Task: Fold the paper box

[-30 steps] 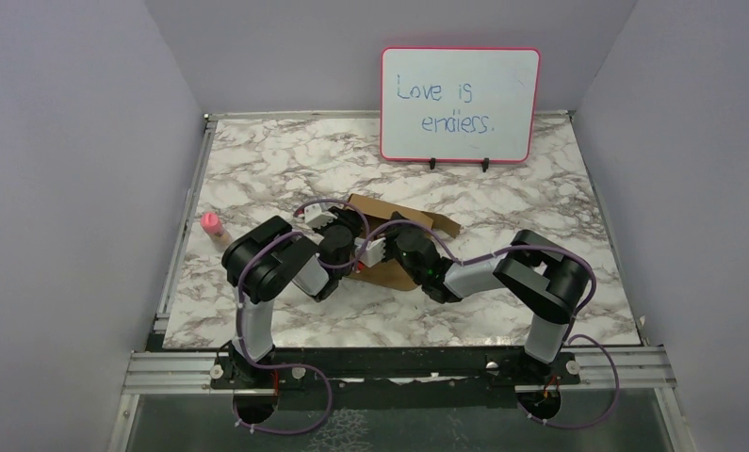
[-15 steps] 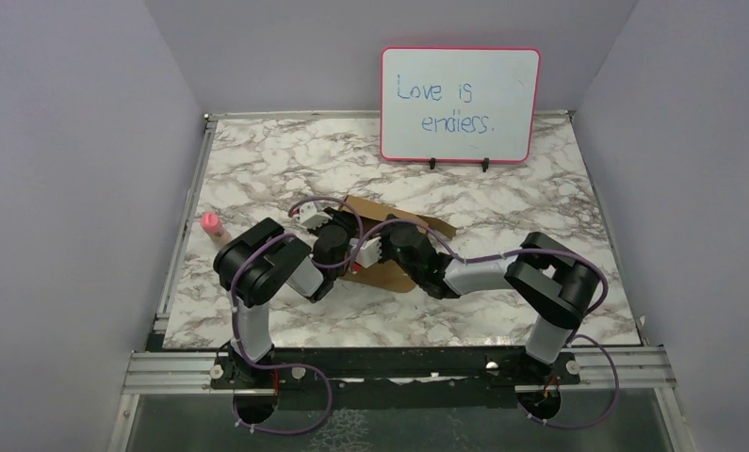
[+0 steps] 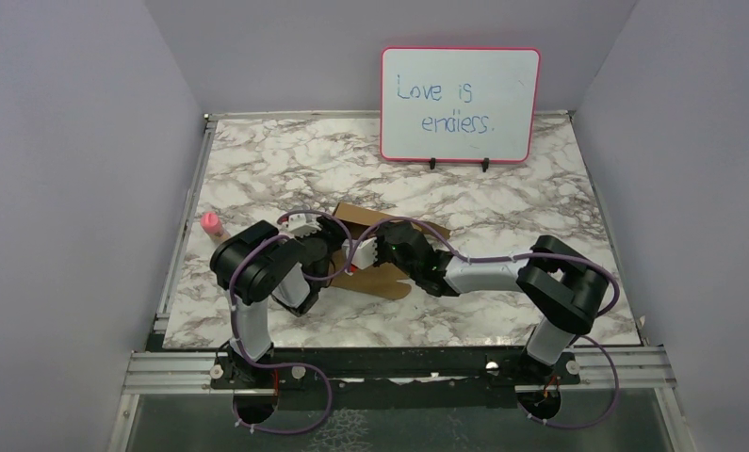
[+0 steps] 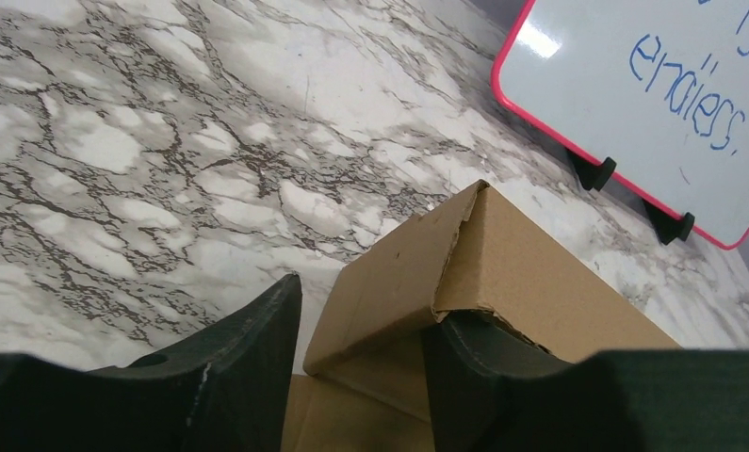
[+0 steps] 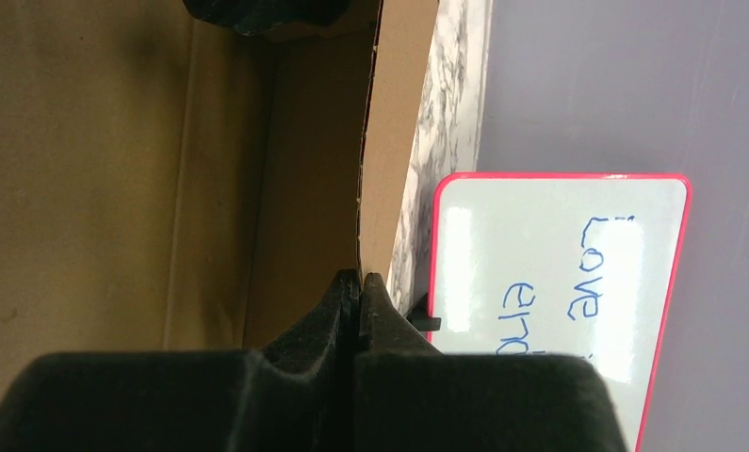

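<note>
The paper box (image 3: 386, 280), of plain brown cardboard and only partly folded, is seen near the middle of the marble-patterned tabletop (image 3: 285, 160), towards its near half, with both arms bent in over it so that much of it is covered in the top view. In the left wrist view a raised corner of the paper box (image 4: 540, 282) is shown, where two upright walls meet at a rough, slightly torn fold. The left jaws are set partly open astride one of these walls: one finger (image 4: 483, 377) is pressed up under the folded edge, while the other finger (image 4: 243, 372) is kept apart from the cardboard, a strip of tabletop being visible between them. The right jaws are closed tightly, and in the right wrist view the thin edge of an upright wall of the paper box (image 5: 116, 188) is seen running straight into the seam between their tips, where it is pinched. A pink-framed whiteboard (image 3: 460, 104) with blue handwriting is stood upright at the far edge of the tabletop. A small pink object (image 3: 211, 224) is placed near the left edge, well apart from the paper box.
</note>
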Action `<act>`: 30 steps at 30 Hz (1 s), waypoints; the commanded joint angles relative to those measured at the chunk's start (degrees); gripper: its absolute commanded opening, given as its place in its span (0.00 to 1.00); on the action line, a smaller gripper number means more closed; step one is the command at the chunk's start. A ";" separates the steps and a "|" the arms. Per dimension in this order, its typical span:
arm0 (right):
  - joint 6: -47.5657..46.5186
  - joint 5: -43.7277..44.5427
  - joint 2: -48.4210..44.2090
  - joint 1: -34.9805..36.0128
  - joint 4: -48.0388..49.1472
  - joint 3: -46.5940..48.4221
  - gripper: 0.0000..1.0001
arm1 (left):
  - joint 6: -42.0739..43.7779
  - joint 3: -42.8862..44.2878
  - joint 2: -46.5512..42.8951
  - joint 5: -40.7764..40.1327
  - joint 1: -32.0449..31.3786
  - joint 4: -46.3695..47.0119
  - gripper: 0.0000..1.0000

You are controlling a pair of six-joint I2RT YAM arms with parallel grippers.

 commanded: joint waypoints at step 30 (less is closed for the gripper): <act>5.58 -6.72 -0.24 1.19 -6.23 -2.16 0.01 | -4.49 2.81 6.10 -7.26 1.28 -0.54 0.29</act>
